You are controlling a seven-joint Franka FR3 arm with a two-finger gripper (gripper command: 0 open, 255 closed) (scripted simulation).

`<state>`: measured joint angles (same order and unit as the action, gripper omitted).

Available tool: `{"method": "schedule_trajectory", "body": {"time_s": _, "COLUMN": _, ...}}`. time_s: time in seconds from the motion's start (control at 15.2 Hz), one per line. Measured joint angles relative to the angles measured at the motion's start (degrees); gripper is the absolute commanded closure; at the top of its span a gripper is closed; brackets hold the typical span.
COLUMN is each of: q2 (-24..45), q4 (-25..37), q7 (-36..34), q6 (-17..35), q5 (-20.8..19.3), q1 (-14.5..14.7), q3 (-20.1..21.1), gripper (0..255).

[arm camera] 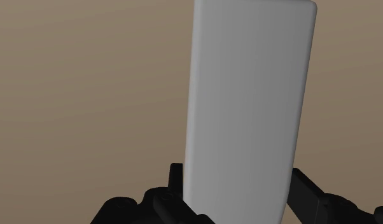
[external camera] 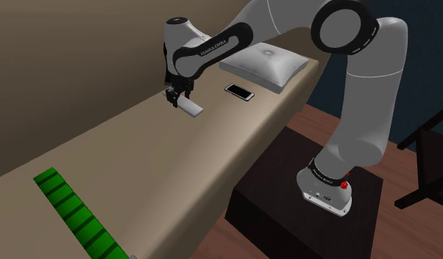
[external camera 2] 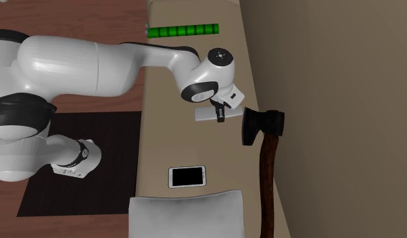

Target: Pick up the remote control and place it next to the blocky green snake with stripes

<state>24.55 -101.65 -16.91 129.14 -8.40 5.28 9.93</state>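
Shoulder view, pincer: the black pincer points down at the beige desk, closed over the middle of the remote.
Shoulder view, remote: the plain grey remote is a flat slab about midway along the desk; whether it is clear of the surface cannot be told.
Shoulder view, snake: the blocky green snake with darker stripes lies stretched out at the desk's near end, well apart from the remote.
Shoulder view, others: a phone lies between the remote and a grey pillow; the arm's dark stand sits on a wooden floor.
Second exterior view, remote: the remote lies across the desk, its middle in the pincer.
Second exterior view, snake: the snake is at the far end, well apart.
Second exterior view, others: an axe lies just beside the pincer on the wall side; the phone and pillow are nearer.
Wrist view, grip: both black fingers press the remote's long sides, gripping it.
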Motion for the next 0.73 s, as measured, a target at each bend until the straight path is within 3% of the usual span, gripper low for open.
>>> {"method": "schedule_trajectory", "body": {"time_s": 0.73, "q2": -2.5, "q4": 2.5, "q7": 0.7, "q6": -5.1, "q5": 0.8, "q1": -0.2, "q3": 0.4, "gripper": 255}}
